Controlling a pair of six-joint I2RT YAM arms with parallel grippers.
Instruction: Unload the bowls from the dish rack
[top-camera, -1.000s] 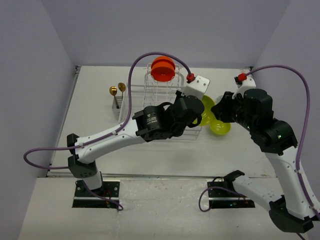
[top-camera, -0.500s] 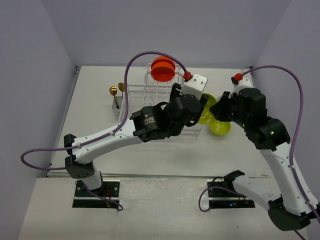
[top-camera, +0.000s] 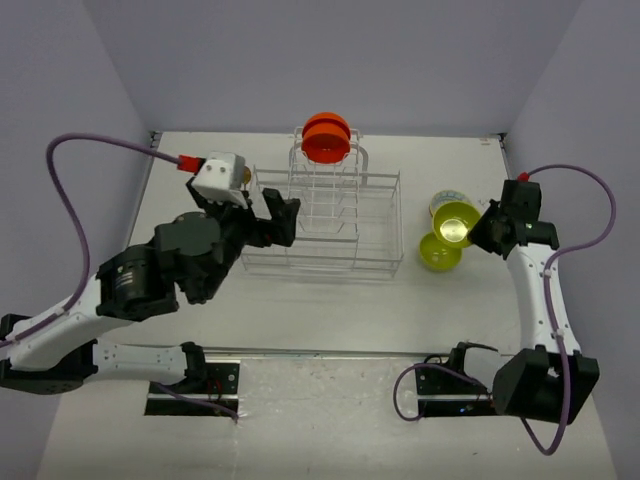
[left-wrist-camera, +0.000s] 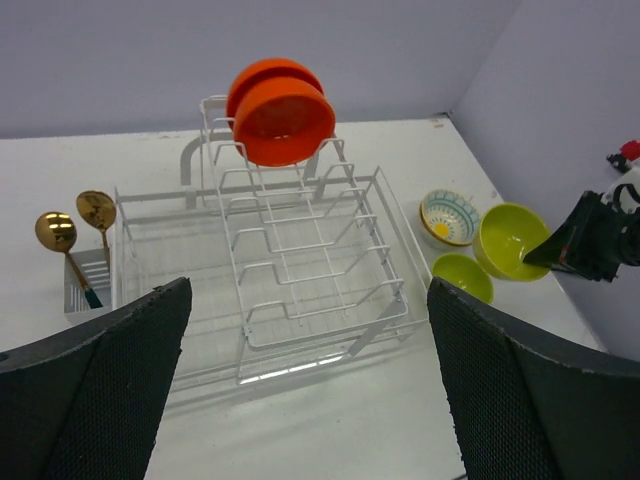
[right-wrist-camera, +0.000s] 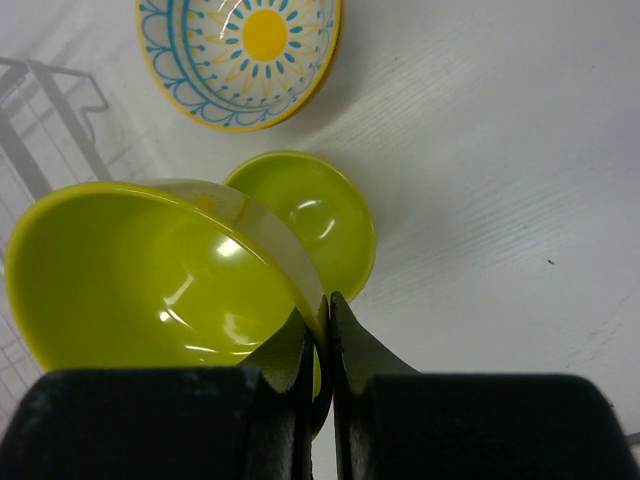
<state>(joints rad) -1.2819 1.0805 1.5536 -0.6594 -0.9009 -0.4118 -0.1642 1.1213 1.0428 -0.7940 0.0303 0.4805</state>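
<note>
Claw on rt (right-wrist-camera: 322, 330) pinching lime bowl (right-wrist-camera: 130, 270) rim, by 2nd lime bowl (right-wrist-camera: 320, 215) right of dish rack (top-camera: 320, 262), lt claw (left-wrist-camera: 305, 295) spread wide, orange bowls (top-camera: 326, 138) racked far end

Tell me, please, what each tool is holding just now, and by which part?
The right tool pinches a green bowl by its rim. The left tool is open and holds nothing.

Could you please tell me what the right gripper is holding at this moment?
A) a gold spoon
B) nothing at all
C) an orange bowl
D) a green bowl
D: the right wrist view shows the right gripper pinched shut on the rim of a green bowl.
</note>
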